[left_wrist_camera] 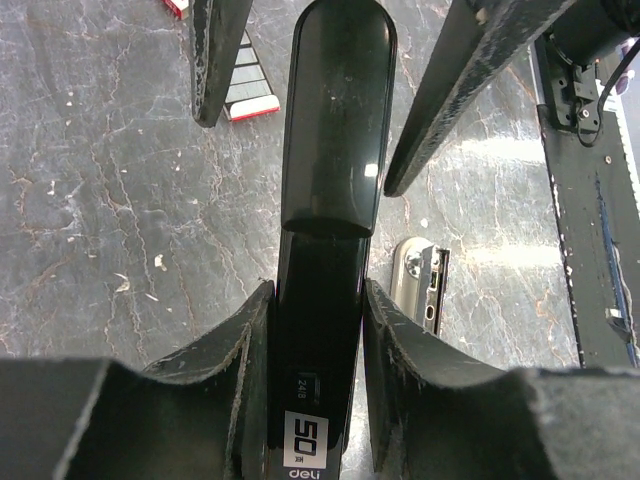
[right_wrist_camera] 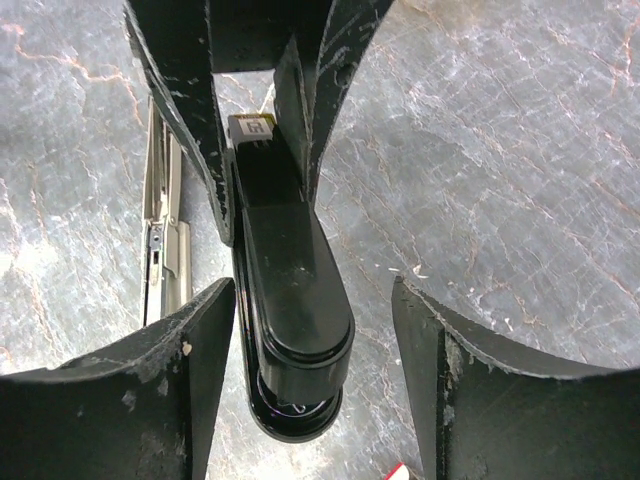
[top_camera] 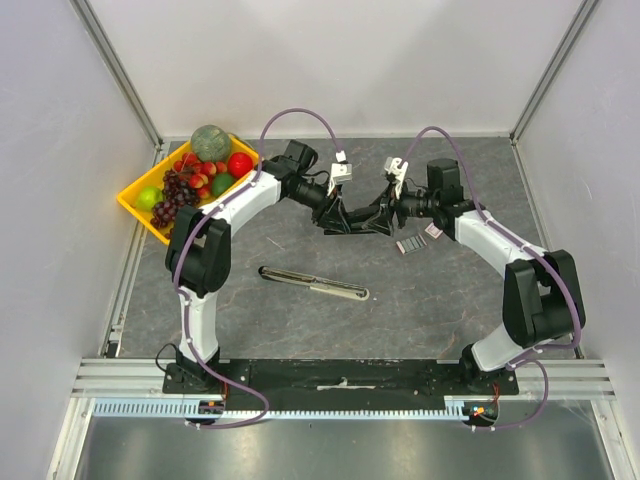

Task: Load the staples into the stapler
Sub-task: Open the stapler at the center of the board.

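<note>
The black stapler (top_camera: 358, 218) hangs above the table's middle between both arms. My left gripper (left_wrist_camera: 317, 300) is shut on its labelled end (left_wrist_camera: 306, 440), a finger pressed to each side. My right gripper (right_wrist_camera: 312, 300) is open around its rounded end (right_wrist_camera: 295, 300), with a wide gap on the right side. From above, the left gripper (top_camera: 335, 212) and right gripper (top_camera: 385, 212) face each other. The staples' grey tray (top_camera: 410, 244) and small white-and-red box (top_camera: 434, 230) lie on the table under the right arm. The box (left_wrist_camera: 245, 85) also shows past the right fingers (left_wrist_camera: 215, 60).
A long silver-and-dark metal stapler part (top_camera: 313, 283) lies flat on the table nearer the arm bases. It also appears as a metal part (left_wrist_camera: 425, 285) and a metal part (right_wrist_camera: 165, 240) in the wrist views. A yellow tray (top_camera: 135, 203) of toy fruit stands at the back left.
</note>
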{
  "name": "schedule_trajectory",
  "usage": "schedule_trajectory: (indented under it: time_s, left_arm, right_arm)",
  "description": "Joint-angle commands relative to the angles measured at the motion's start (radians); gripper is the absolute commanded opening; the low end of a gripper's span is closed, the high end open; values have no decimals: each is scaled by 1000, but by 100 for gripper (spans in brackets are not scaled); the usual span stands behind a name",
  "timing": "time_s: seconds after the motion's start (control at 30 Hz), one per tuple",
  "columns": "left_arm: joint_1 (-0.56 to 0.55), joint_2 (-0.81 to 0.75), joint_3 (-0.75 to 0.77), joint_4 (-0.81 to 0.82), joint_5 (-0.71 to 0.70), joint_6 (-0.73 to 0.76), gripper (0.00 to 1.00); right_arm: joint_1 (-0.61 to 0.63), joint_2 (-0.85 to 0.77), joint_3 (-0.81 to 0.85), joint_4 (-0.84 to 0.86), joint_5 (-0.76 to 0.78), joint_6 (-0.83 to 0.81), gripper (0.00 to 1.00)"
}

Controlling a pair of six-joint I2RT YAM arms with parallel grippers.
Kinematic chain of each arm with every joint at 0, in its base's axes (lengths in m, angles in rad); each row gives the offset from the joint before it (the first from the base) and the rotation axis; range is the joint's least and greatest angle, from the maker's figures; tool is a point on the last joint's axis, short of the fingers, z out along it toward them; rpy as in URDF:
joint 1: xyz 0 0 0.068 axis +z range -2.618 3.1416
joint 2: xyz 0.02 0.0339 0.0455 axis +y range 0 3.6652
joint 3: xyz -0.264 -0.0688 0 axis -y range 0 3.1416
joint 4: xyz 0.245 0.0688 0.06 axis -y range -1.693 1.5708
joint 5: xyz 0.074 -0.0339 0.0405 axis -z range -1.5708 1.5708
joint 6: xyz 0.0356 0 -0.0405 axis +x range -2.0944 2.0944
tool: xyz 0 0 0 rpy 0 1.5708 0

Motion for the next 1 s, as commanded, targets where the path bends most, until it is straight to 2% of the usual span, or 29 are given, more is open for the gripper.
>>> schedule_trajectory:
  time_s: [0.0,0.27,0.9,0.97]
  left_arm:
    - [4,-53,2,57,87,-66,2]
    - [24,-90,-65,216,112,-204,2]
    - [38,-154,-123,342,176,-301,2]
    - [38,-162,-128,344,190,-301,2]
  right_arm:
    - [-10,-36,4,64,-63,37,72]
    - [-68,-4,8,162,-165,192,77]
    - [-77,47,12,113,-213,145,75]
    - [-74,50,14,115,-219,148,70]
